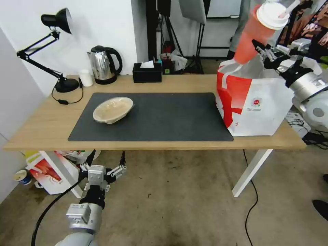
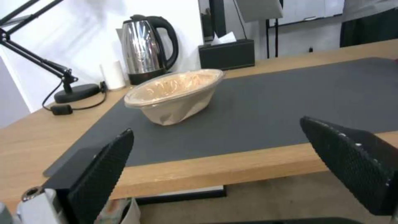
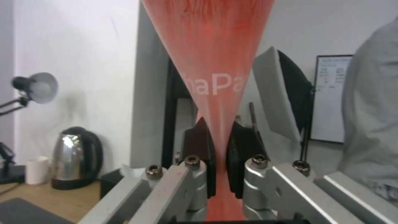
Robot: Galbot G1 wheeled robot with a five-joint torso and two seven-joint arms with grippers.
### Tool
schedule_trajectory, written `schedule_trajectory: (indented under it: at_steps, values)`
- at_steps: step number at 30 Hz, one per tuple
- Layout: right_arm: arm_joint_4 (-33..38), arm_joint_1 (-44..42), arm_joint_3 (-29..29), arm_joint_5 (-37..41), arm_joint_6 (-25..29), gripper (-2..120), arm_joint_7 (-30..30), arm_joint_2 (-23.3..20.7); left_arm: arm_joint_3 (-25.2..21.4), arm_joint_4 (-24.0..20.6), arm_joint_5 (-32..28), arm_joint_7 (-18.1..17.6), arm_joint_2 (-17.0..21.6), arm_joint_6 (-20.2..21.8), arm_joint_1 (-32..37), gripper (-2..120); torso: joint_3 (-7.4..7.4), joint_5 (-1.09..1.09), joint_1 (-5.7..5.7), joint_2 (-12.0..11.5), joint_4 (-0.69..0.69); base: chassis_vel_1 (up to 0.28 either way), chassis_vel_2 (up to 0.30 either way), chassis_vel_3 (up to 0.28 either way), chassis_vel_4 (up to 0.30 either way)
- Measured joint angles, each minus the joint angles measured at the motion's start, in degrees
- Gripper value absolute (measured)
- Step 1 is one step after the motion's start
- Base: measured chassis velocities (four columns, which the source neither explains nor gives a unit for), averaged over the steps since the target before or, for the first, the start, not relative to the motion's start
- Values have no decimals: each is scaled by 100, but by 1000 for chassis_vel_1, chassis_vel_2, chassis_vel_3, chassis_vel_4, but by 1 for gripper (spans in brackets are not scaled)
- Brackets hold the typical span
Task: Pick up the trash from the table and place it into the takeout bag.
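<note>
A red translucent cup [image 1: 253, 36] with a white lid [image 1: 272, 15] hangs tilted above the open top of the takeout bag [image 1: 259, 102], which stands at the table's [image 1: 44, 126] right end. My right gripper [image 1: 262, 51] is shut on the cup; in the right wrist view its pads [image 3: 202, 149] pinch the red cup [image 3: 211, 46]. A shallow beige oval bowl [image 1: 112, 109] [image 2: 176, 93] sits on the left part of the dark mat [image 1: 171, 116]. My left gripper [image 1: 107, 157] [image 2: 217, 127] hangs open below the table's front edge, short of the bowl.
A steel kettle [image 1: 104, 65], a black tissue box [image 1: 147, 73], a small white cylinder [image 1: 86, 78] and a black desk lamp [image 1: 54, 44] line the table's back edge. A red-and-white printed box [image 1: 51, 171] stands on the floor under the left end. Cables trail by the right leg.
</note>
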Motion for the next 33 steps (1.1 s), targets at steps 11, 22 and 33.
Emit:
schedule_trajectory:
  at_steps: [11,22,33]
  values:
    - [-730,387,-306,-441,129,4,-85,376,0,0,0,0,0,0,0,100,0,0,0,0,0,0,0,0,0]
    - [-1340,794,-644,-736,209,4,-119,654,0,0,0,0,0,0,0,100,0,0,0,0,0,0,0,0,0]
    - [-1504,898,-783,-813,197,4,-128,735,0,0,0,0,0,0,0,100,0,-1,0,0,0,0,0,0,0]
